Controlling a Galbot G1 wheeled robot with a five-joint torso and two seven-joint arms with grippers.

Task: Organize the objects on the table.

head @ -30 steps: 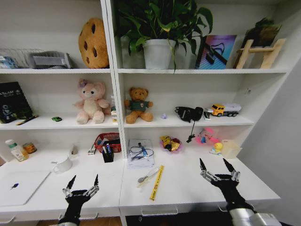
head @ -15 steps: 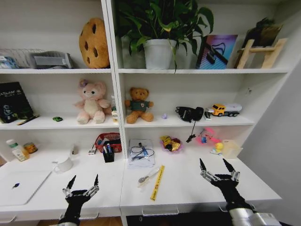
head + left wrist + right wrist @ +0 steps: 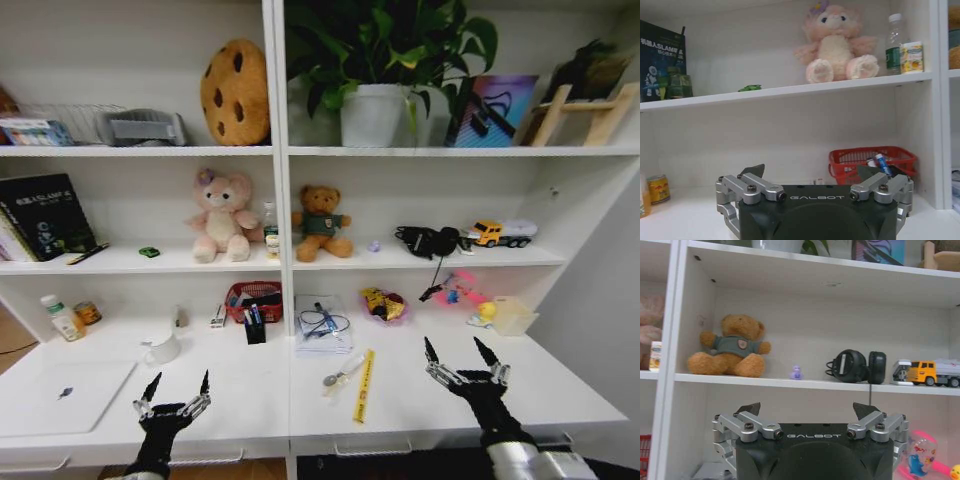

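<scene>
Shelving [image 3: 275, 150] rises behind the white table [image 3: 250, 395], carrying plush toys, a potted plant [image 3: 385, 60] and books. Silver laptop [image 3: 62, 396] lies flat at the table's left; the yellow ruler-like strip [image 3: 362, 385] lies mid-table beside what may be a spoon. Left gripper [image 3: 177, 392] and right gripper [image 3: 462, 357] hover over the front edge, fingers spread wide, holding nothing.

A white shelving unit [image 3: 278, 200] spans the far wall, split by an upright divider into left and right bays with 2 shelves each. A potted plant [image 3: 385, 60] and a cookie-shaped cushion [image 3: 235, 92] sit on the top shelf. Far right stands a plain grey wall [image 3: 610, 300]. Brown floor [image 3: 15, 335] shows at the left edge.
</scene>
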